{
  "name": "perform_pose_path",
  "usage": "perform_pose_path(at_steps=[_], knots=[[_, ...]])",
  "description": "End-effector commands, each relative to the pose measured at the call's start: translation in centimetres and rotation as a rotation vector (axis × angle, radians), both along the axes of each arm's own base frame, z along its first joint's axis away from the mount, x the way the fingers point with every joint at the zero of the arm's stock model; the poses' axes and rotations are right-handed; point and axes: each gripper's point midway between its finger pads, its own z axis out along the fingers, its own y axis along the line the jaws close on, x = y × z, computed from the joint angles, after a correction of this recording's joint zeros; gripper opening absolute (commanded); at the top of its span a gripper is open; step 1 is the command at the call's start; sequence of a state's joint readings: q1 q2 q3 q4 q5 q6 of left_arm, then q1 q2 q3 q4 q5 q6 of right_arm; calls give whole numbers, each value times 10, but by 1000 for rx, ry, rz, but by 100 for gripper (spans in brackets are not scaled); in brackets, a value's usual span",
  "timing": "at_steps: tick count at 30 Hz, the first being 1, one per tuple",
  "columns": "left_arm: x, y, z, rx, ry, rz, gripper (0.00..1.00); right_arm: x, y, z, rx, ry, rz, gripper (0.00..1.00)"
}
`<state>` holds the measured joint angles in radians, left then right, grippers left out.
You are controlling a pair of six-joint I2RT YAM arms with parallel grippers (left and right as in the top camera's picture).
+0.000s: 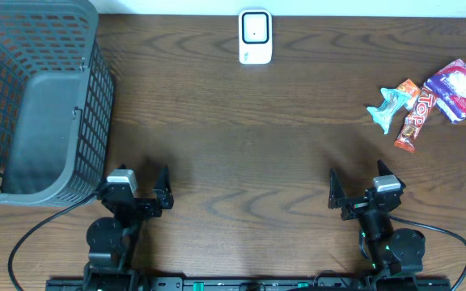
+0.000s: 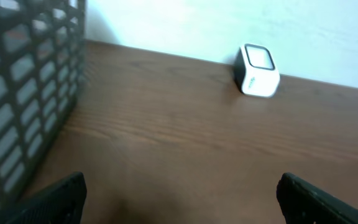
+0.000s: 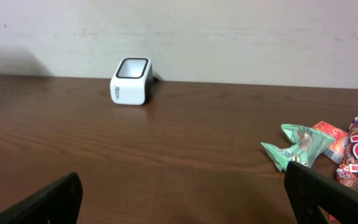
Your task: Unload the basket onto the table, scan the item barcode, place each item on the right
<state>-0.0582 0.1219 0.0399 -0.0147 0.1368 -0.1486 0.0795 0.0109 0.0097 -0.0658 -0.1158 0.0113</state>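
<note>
Your left gripper (image 1: 141,183) and right gripper (image 1: 357,181) are hanging open, empty — the snacks (image 1: 416,115) are touching, so you're risking pinching two.

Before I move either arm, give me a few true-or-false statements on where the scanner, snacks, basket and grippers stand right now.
1. The scanner stands at the far edge of the table, near the middle. True.
2. The left gripper holds a snack. False: it is open and empty.
3. The purple packet lies in the basket. False: it lies on the table on the robot's right, next to the red bar.
4. The right gripper is open. True.
5. The teal packet touches the scanner. False: they lie well apart.
</note>
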Motion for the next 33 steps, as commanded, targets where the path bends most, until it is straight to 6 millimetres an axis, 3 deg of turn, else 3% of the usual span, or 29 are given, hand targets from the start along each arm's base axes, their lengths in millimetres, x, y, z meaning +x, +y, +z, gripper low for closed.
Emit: perform_pose_path(at_steps=[1,8,12,33], knots=[[0,4,-1,21,-41,8,98,0,0,-1,3,0,-1,99],[-1,10,10,73,-95,35,98,0,0,-1,3,0,-1,99],[-4,10,-2,112,-48,29,98,0,0,-1,3,0,-1,99],[-4,14,-3,154,-49,41,98,0,0,-1,3,0,-1,99]])
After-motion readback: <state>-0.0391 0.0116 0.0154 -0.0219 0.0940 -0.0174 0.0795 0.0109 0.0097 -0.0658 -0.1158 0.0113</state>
